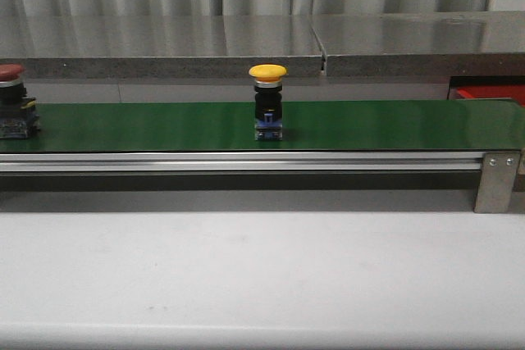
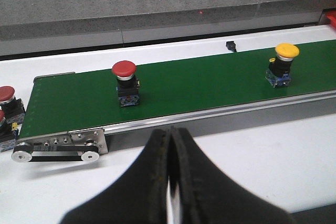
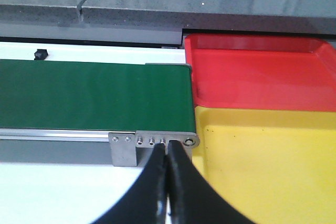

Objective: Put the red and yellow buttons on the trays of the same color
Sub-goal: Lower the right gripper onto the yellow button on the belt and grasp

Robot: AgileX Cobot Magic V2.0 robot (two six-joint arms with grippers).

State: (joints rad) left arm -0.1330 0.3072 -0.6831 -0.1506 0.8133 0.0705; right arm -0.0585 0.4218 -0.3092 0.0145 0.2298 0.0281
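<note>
A yellow button (image 1: pixel 268 102) (image 2: pixel 282 62) stands upright on the green belt (image 1: pixel 164 125) near its middle. A red button (image 2: pixel 125 82) (image 1: pixel 11 96) stands on the belt toward its left end. Two more red buttons (image 2: pixel 9 101) sit beside the belt's left end. The red tray (image 3: pixel 262 74) and the yellow tray (image 3: pixel 268 161) lie past the belt's right end; the red tray's edge (image 1: pixel 490 93) shows at the far right. My left gripper (image 2: pixel 169 132) is shut and empty, in front of the belt. My right gripper (image 3: pixel 167 146) is shut and empty, by the belt's right end bracket (image 3: pixel 152 145).
A grey stone ledge (image 1: pixel 262 38) runs behind the belt. The belt has a metal side rail (image 1: pixel 238 161) and an end bracket (image 1: pixel 497 179). White table (image 1: pixel 262 276) lies in front. A small black part (image 2: pixel 230 45) sits behind the belt.
</note>
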